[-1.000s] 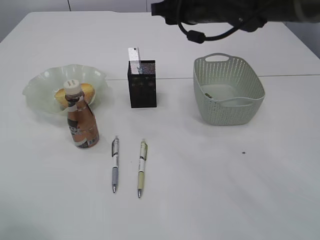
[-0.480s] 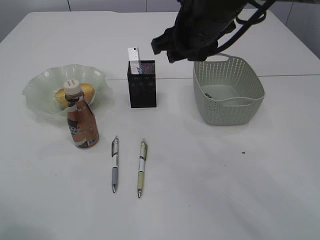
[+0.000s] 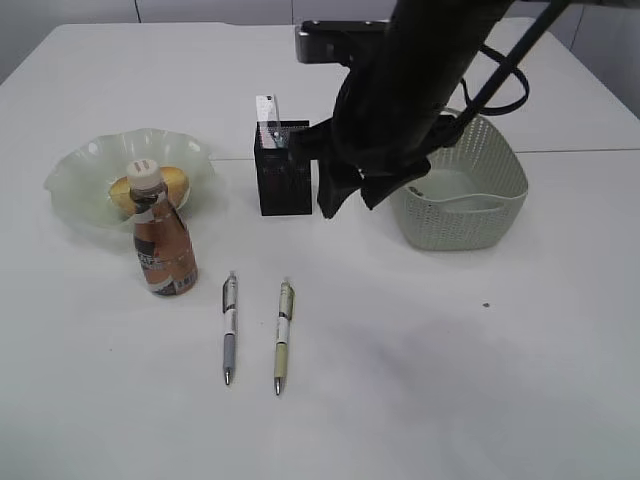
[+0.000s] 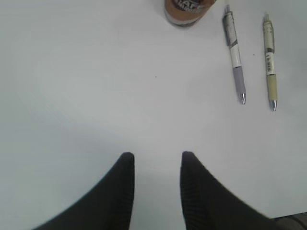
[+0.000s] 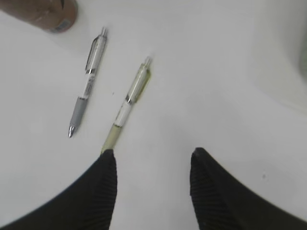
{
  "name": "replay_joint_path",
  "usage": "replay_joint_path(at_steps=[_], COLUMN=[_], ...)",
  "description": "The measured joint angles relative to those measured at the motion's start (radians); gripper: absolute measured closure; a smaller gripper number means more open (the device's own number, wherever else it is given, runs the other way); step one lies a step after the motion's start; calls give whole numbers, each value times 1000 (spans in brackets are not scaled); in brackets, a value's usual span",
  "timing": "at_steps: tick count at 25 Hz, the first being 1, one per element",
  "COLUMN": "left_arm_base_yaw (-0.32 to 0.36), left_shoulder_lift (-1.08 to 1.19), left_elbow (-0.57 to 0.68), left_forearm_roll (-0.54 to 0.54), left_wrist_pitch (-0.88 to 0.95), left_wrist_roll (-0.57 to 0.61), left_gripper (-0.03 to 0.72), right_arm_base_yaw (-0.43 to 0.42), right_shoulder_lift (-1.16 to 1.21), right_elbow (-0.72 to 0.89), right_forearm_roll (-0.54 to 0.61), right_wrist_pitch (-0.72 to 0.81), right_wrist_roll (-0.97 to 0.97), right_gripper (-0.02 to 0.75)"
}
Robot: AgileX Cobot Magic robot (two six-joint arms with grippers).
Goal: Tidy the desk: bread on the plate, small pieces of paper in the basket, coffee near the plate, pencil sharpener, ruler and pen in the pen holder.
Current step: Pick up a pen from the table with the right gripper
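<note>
The bread lies on the green plate, partly behind the coffee standing at the plate's front edge. The ruler sticks out of the black pen holder. Two pens lie side by side on the desk: a grey one and a yellowish one. My right gripper hangs open and empty between pen holder and basket; in its wrist view its left fingertip covers the yellowish pen's tip. My left gripper is open over bare desk. The pencil sharpener is out of view.
A small dark scrap shows on the basket floor beside the arm. The right arm's black body and cable cross the back of the pen holder and the basket's left side. The left wrist view shows the bottle's base and both pens.
The right arm has swung down from the top of the exterior view to hang low in front of the pen holder and basket. Nothing on the desk moved.
</note>
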Motion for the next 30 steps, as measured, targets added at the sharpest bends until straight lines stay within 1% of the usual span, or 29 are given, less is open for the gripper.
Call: replay_joint_path(at_steps=[3, 6, 9, 18, 24, 30], left_arm_base_yaw=[0, 0, 0, 0, 0, 0], left_shoulder_lift=[-32, -42, -42, -42, -42, -42], left_elbow=[0, 0, 0, 0, 0, 0], left_forearm_roll=[2, 7, 15, 18, 20, 20], left_wrist_pitch=[0, 0, 0, 0, 0, 0], left_wrist_roll=[0, 0, 0, 0, 0, 0], left_gripper=[445, 445, 445, 445, 445, 445], right_arm_base_yaw=[35, 82, 104, 109, 109, 109], right_shoulder_lift=[-2, -2, -2, -2, 3, 88], right_elbow=[0, 0, 0, 0, 0, -1], right_forearm_roll=[15, 23, 25, 25, 25, 25], right_wrist_pitch=[45, 58, 58, 58, -5, 1], right_wrist_roll=[0, 0, 4, 27, 145, 267], right_gripper=[370, 371, 371, 372, 372, 372])
